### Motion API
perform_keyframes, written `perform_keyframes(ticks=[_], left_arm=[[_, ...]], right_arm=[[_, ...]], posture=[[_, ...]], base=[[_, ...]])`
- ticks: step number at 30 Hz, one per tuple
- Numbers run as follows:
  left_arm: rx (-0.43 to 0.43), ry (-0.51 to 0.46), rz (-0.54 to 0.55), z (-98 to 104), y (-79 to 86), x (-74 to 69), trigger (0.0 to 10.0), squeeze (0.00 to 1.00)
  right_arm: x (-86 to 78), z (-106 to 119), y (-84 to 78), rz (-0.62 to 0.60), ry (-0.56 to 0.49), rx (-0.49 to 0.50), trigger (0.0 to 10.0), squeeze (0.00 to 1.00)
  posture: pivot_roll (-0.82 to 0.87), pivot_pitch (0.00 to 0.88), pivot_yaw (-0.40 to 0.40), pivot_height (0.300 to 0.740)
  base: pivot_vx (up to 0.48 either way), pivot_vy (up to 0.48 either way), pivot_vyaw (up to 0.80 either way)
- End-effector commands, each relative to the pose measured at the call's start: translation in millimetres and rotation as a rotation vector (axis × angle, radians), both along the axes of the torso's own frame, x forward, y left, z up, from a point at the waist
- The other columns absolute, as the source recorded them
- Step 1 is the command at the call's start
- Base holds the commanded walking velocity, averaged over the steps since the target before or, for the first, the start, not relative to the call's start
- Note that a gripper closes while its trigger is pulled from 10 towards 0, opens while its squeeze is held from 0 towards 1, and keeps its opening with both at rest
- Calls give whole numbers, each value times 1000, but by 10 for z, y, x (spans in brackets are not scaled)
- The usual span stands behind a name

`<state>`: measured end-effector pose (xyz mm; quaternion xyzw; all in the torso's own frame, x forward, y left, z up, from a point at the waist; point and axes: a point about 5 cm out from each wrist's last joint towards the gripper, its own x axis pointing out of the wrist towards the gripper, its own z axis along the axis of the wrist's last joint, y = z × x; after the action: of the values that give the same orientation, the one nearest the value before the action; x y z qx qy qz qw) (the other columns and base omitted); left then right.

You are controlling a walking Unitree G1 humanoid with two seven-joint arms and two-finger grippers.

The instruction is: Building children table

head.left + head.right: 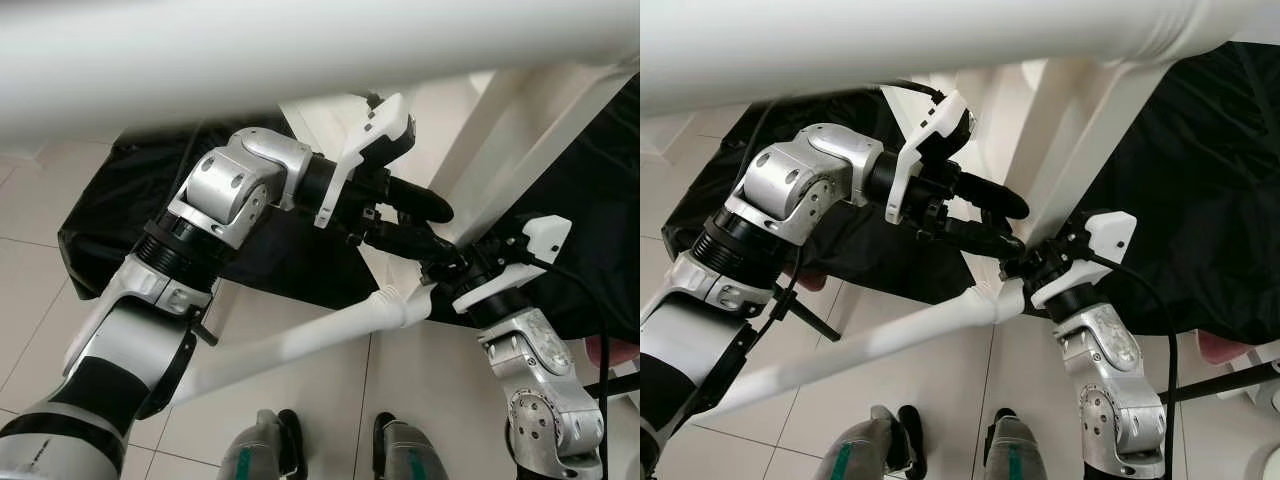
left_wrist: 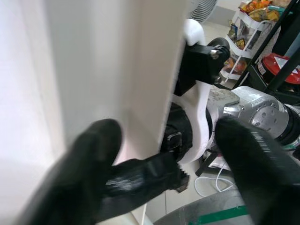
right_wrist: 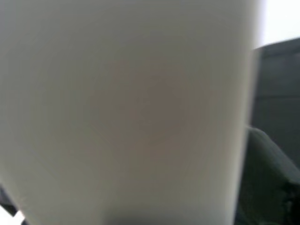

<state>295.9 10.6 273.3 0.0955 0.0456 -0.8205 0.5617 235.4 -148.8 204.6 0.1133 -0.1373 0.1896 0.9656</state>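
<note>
a white table frame (image 1: pixel 520 130) stands over a black sheet (image 1: pixel 120 200) on a work table. a white leg (image 1: pixel 300 345) slants from the frame's lower joint. the left gripper (image 1: pixel 420 225), fingers spread, reaches to that joint. the right gripper (image 1: pixel 455 265) presses against the frame there; its fingers' state cannot be told. a white bar (image 1: pixel 300 50) blocks the upper view.

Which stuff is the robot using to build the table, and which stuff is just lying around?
For the job:
- white table frame
- white table leg
- left gripper, at the frame
- right gripper, where leg meets frame

Just lying about:
- black cloth on the work table
- snack rack
- red object
</note>
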Motion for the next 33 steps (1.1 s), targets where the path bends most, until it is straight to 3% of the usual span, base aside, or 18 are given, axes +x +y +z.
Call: perform_keyframes(ticks=[1, 2, 3, 4, 5, 8, 10, 11, 17, 19, 21, 22, 23, 25, 28, 30, 33], left_arm=[[41, -9, 28, -44, 28, -29, 10000, 1000], [41, -9, 28, -44, 28, -29, 10000, 1000], [49, -27, 44, -44, 57, -47, 10000, 1000], [49, -27, 44, -44, 57, -47, 10000, 1000], [63, -67, 48, -53, 107, -78, 10000, 0], [72, -101, 76, -54, 152, -82, 10000, 0], [96, -185, 194, -31, 263, -4, 10000, 0], [91, -175, 259, -2, 316, 48, 10000, 0], [75, -163, 312, 31, 361, 89, 10000, 0], [-11, -164, 511, 170, 583, 205, 10000, 0], [-11, -164, 511, 170, 583, 205, 10000, 0], [-44, -180, 603, 223, 714, 245, 10000, 0], [-44, -180, 603, 223, 714, 245, 10000, 0], [-65, -207, 750, 258, 967, 278, 10000, 0], [-87, -202, 803, 268, 1059, 260, 10000, 0], [-183, -171, 843, 300, 1125, 182, 10000, 0], [-218, -177, 847, 306, 1112, 145, 10000, 0]], right_arm=[[73, 34, 88, 2, 5, 10, 6353, 0], [73, 34, 88, 2, 5, 10, 6353, 0], [123, 58, 95, -6, 14, 31, 0, 0], [123, 58, 95, -6, 14, 31, 0, 0], [164, 89, 101, -4, 10, 46, 0, 0], [203, 118, 100, -9, 5, 53, 0, 0], [250, 181, 83, -17, -21, 62, 0, 0], [267, 209, 64, -29, -36, 60, 0, 0], [279, 239, 46, -34, -55, 56, 0, 0], [339, 438, -124, -76, -140, 39, 0, 0], [339, 438, -124, -76, -140, 39, 0, 0], [359, 532, -216, -102, -177, 28, 0, 0], [359, 532, -216, -102, -177, 28, 0, 0], [380, 661, -370, -156, -219, 17, 0, 0], [394, 712, -458, -196, -232, 29, 0, 0], [407, 778, -557, -250, -256, 35, 0, 0], [411, 796, -584, -267, -264, 36, 0, 0]], posture=[[-34, 132, 93, 740], [-34, 132, 93, 740], [-31, 126, 86, 740], [-31, 126, 86, 740], [-25, 124, 75, 740], [-17, 119, 65, 740], [-3, 114, 51, 740], [0, 114, 47, 740], [1, 112, 43, 740], [-2, 113, 24, 740], [-2, 113, 24, 740], [-2, 114, 18, 740], [-2, 114, 18, 740], [-1, 117, 12, 740], [4, 119, 9, 740], [6, 119, 4, 740], [9, 120, -3, 740]], base=[[0, 0, 0], [0, 0, 0], [0, 0, 0], [0, 0, 0], [0, 0, 0], [0, 0, 0], [0, 0, 0], [0, 0, 0], [0, 0, 0], [0, 0, 0], [0, 0, 0], [0, 0, 0], [0, 0, 0], [0, 0, 0], [0, 0, 0], [0, 0, 0], [0, 0, 0]])
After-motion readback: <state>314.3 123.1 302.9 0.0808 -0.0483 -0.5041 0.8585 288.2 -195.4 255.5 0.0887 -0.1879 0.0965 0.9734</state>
